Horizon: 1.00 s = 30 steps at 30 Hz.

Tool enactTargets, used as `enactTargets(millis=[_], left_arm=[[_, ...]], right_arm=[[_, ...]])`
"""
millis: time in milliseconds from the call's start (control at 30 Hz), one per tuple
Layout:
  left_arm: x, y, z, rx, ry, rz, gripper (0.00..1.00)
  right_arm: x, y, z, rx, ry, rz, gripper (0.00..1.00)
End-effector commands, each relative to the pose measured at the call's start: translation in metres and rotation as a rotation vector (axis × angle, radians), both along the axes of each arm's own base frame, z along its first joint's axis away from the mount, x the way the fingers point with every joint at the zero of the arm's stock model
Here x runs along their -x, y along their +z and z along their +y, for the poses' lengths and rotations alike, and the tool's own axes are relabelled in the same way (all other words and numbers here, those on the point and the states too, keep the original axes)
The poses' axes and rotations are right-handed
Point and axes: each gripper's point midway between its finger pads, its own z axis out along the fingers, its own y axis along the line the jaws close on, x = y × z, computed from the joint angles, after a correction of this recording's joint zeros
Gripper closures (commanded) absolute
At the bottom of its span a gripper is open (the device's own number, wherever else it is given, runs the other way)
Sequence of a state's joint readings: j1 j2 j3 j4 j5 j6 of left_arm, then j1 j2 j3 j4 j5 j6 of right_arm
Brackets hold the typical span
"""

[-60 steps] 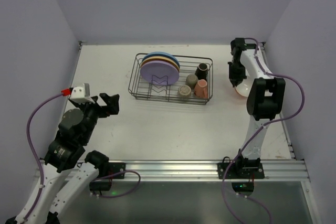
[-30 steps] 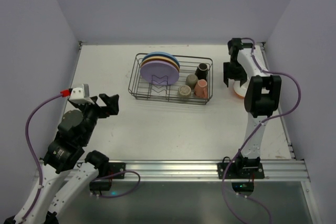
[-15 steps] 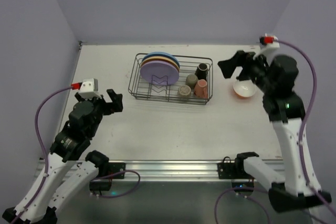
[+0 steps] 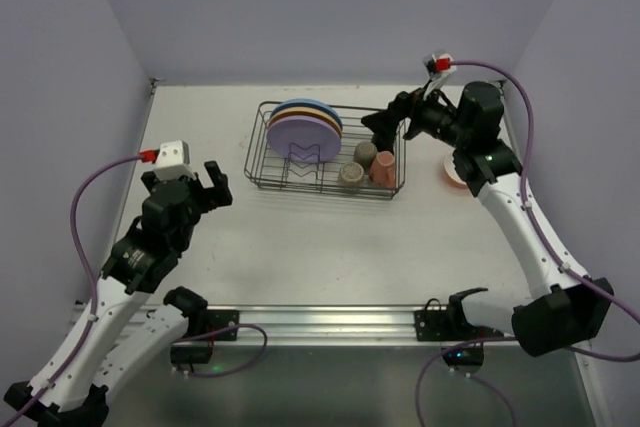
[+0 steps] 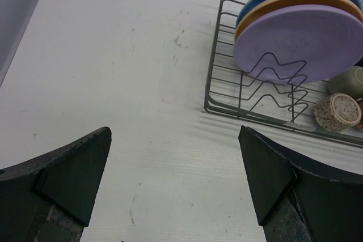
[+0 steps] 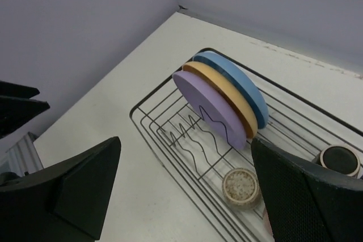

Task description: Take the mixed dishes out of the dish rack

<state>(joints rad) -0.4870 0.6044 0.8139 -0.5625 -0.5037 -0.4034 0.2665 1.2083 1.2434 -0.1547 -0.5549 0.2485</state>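
Overhead, a white table (image 4: 300, 247) fills a booth with pale lilac walls (image 4: 330, 7) on three sides, and a metal rail (image 4: 330, 322) runs along its near edge, where both arms are bolted. Faint scuffs mark the tabletop in the left wrist view.

Toward the back stands the black wire dish rack (image 4: 255, 147). At its left end the plates (image 4: 303, 135) stand on edge between the prongs — purple in front, yellow and blue behind it. At its right end sit an olive-grey cup (image 4: 365, 154), a speckled beige cup (image 4: 351, 175), a pink cup (image 4: 384, 168) and a dark brown cup (image 6: 339, 160). An orange bowl (image 4: 452, 175) rests on the table just right of the rack, partly hidden by the right arm.

The right gripper (image 4: 388, 117) hangs above the rack's right end with its jaws spread wide and nothing between them. Its own camera looks down on the plates and the beige cup, framed between the two fingers. The left gripper (image 4: 208, 183) is well apart from the rack, over bare table to the left — jaws equally wide and empty, the rack ahead and to its right.
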Motion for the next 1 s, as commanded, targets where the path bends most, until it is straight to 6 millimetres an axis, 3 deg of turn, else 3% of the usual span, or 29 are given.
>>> enactTargets(millis=[0,33,67,100,133,167,200,233,333,467,600,733,967], left_arm=[[-0.007,0.005,0.003,0.014,0.046,-0.025,0.0],[-0.007,0.005,0.003,0.015,0.049,-0.027,0.0],[-0.007,0.005,0.004,0.018,0.057,-0.027,0.0],[-0.007,0.005,0.004,0.019,0.057,-0.029,0.0],[-0.007,0.004,0.004,0.02,0.055,-0.031,0.0],[-0.006,0.004,0.004,0.017,0.049,-0.031,0.0],[-0.006,0.005,0.003,0.02,0.044,-0.031,0.0],[-0.005,0.005,0.002,0.022,0.032,-0.036,0.0],[-0.003,0.008,0.0,0.03,0.016,-0.048,0.0],[-0.003,0.005,-0.005,0.032,-0.013,-0.042,0.0],[-0.005,0.003,-0.009,0.03,-0.031,-0.03,0.0],[-0.007,-0.001,-0.012,0.026,-0.043,-0.015,0.0],[-0.006,-0.002,-0.012,0.021,-0.044,-0.013,0.0]], right_arm=[[-0.002,0.035,0.011,-0.11,0.076,-0.173,0.01],[-0.005,0.051,0.014,-0.141,0.091,-0.255,0.01],[-0.019,0.033,0.021,-0.125,0.108,-0.196,0.01],[-0.023,0.058,0.029,-0.084,0.148,-0.253,0.01],[-0.03,0.03,0.034,-0.008,0.142,-0.121,0.02],[-0.043,0.005,0.054,0.062,0.15,-0.078,0.02],[-0.055,0.014,0.057,0.152,0.122,-0.161,0.02],[-0.065,-0.003,0.058,0.253,0.04,-0.133,0.02],[-0.092,-0.023,0.052,0.454,-0.068,-0.135,0.05],[-0.1,-0.035,0.066,0.555,-0.063,-0.132,0.19],[-0.103,-0.038,0.079,0.605,-0.06,-0.175,0.27],[-0.111,-0.063,0.092,0.67,-0.031,-0.161,0.37],[-0.106,-0.075,0.119,0.736,0.005,-0.21,0.43]])
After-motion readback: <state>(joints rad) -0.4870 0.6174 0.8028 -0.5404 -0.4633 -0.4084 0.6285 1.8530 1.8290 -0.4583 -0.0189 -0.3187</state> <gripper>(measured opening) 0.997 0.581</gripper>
